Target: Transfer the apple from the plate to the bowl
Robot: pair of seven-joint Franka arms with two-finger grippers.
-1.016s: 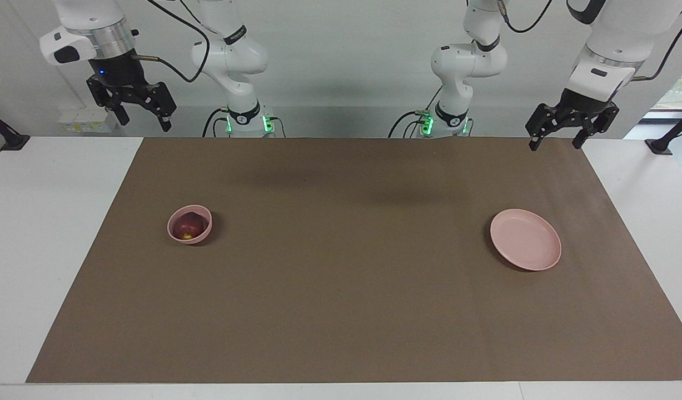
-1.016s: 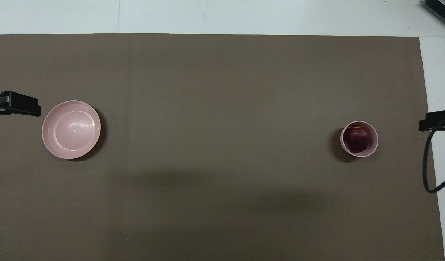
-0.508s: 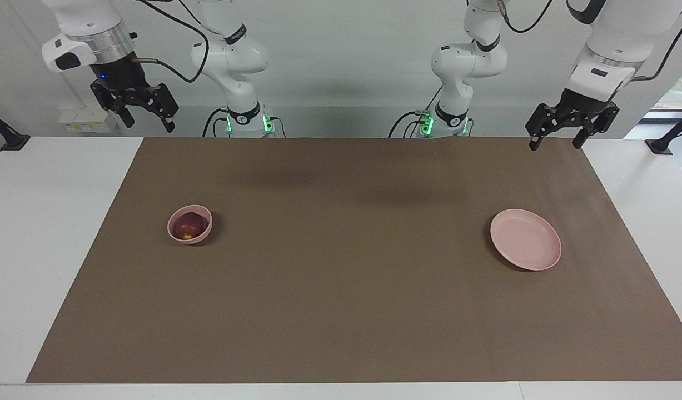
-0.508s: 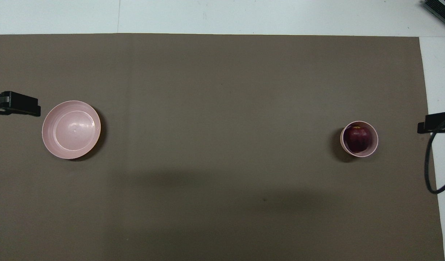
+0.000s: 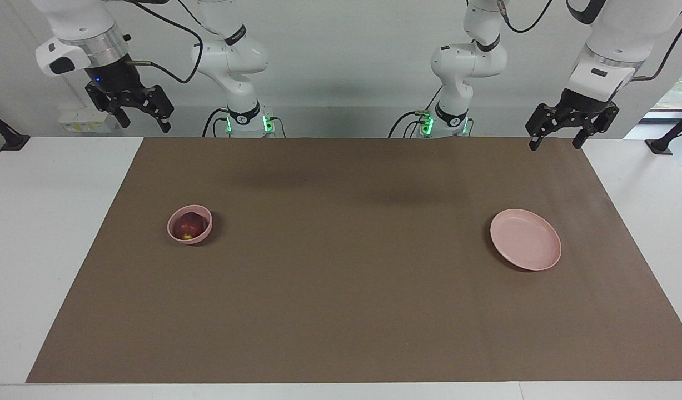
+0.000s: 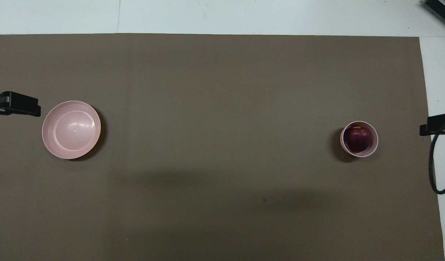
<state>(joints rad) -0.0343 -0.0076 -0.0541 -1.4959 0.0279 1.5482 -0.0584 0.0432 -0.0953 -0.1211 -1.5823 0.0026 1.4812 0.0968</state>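
The dark red apple [image 5: 187, 226] [image 6: 357, 138] sits inside the small pink bowl [image 5: 177, 218] [image 6: 343, 146] toward the right arm's end of the table. The wide pink plate [image 5: 525, 239] [image 6: 71, 129] lies empty toward the left arm's end. My right gripper [image 5: 142, 117] is open and empty, raised high by the mat's corner near the robots. My left gripper [image 5: 557, 140] is open and empty, raised over the mat's other corner near the robots. In the overhead view only one fingertip of the left gripper [image 6: 19, 104] and one fingertip of the right gripper [image 6: 438, 123] show at the side edges.
A brown mat [image 5: 341, 311] [image 6: 222, 90] covers most of the white table [image 5: 40, 222]. A black cable [image 6: 433, 170] hangs from the right arm past the mat's edge. A dark object [image 6: 440, 9] lies at the table's corner farthest from the robots.
My right gripper has stayed almost in place. The left arm, apple, bowl and plate have not moved.
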